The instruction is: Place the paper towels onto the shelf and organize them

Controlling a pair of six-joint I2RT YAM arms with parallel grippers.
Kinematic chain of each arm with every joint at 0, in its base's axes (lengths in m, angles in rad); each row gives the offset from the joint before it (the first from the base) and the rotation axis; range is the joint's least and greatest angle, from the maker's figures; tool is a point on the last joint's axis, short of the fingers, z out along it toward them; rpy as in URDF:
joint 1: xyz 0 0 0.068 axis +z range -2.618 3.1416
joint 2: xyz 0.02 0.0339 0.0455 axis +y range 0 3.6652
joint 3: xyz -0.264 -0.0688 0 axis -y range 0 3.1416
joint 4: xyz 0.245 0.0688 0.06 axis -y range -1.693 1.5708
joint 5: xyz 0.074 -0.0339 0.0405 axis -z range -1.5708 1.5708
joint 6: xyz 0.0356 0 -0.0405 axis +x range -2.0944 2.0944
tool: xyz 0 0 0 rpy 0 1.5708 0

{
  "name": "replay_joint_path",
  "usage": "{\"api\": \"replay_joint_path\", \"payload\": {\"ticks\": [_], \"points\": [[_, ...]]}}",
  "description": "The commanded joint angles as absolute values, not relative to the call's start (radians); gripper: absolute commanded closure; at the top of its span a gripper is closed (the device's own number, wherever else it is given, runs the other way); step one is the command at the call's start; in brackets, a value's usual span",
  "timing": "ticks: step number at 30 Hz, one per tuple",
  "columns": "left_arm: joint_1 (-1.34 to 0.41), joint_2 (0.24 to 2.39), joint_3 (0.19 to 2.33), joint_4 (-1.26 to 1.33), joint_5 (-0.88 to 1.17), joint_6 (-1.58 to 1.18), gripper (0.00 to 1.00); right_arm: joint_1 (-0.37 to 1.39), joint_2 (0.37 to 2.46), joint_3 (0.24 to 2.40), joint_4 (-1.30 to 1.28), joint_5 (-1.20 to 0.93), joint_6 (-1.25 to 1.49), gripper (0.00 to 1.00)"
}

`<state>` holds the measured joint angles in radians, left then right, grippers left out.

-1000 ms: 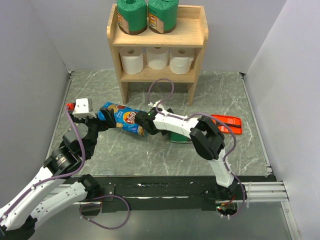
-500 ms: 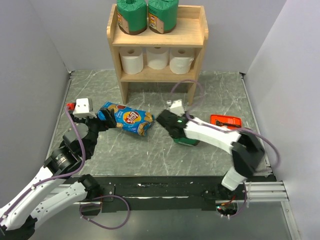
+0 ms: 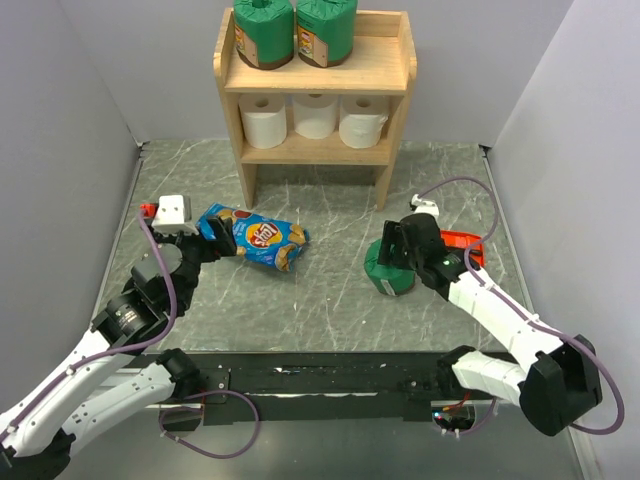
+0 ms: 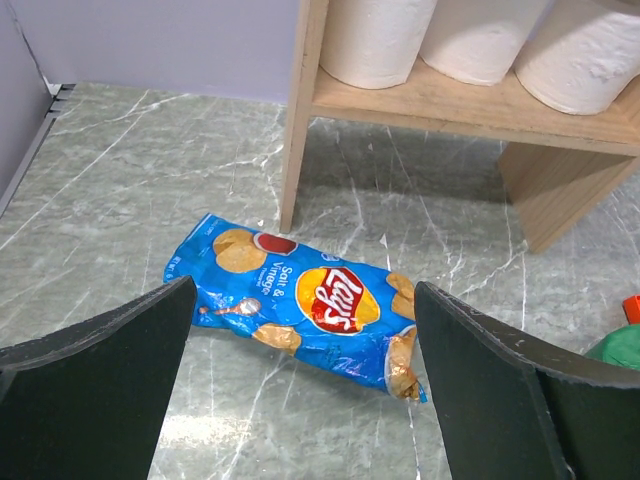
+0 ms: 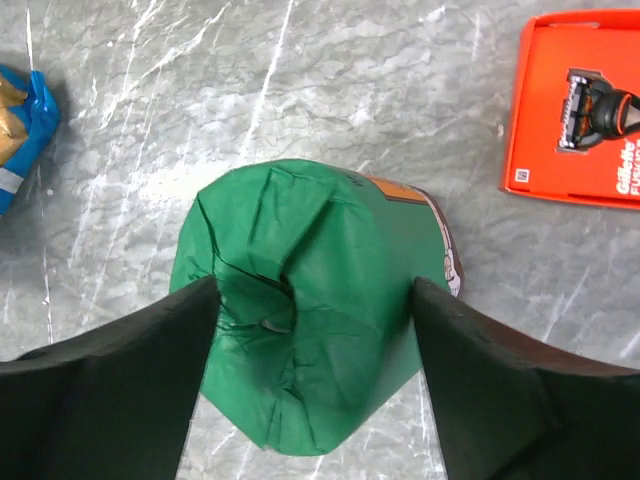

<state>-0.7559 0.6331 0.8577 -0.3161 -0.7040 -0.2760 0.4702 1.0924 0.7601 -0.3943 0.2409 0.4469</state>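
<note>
Green-wrapped paper towel roll [image 5: 330, 250] tipped over on the table [image 3: 330, 320] under the right gripper [image 5: 315, 285], to the near right of the shelf [image 3: 312, 80].
The roll lies at a slant just left of the orange Gillette razor package [image 3: 462, 242]. The right gripper's two fingers are spread wide and lie along its opposite sides; I cannot tell whether they press it or stand free. The left gripper [image 4: 302, 288] hangs over the left of the table, spread wide with nothing between its fingers, near the blue Lay's chip bag [image 3: 255, 237] lying in front of the shelf's left leg. At the far side, two green-wrapped rolls [image 3: 264, 30] stand side by side on the left of the shelf's top tier. Three white rolls [image 3: 315, 112] fill the lower tier in a row.
</note>
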Motion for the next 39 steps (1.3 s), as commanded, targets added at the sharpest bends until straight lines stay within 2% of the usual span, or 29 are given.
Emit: {"api": "replay_joint_path", "payload": {"ticks": [1,11,20,27,39], "points": [[-0.759,0.634,0.864,-0.285,-0.696,-0.282,0.04,0.446,1.059,0.81,-0.428,0.216,0.434,0.14],[-0.758,0.637,0.865,-0.29,-0.696,-0.284,0.04,0.44,1.012,0.897,-0.647,0.359,0.466,0.19],[-0.758,0.64,0.867,-0.288,-0.677,-0.281,0.04,0.448,0.95,0.845,-0.54,0.141,0.209,0.22],[-0.758,0.657,0.871,-0.296,-0.672,-0.281,0.04,0.495,1.046,0.876,-0.555,0.086,0.13,0.24],[-0.758,0.658,0.871,-0.295,-0.672,-0.279,0.04,0.614,1.212,0.894,-0.595,0.271,0.071,0.24]]}}
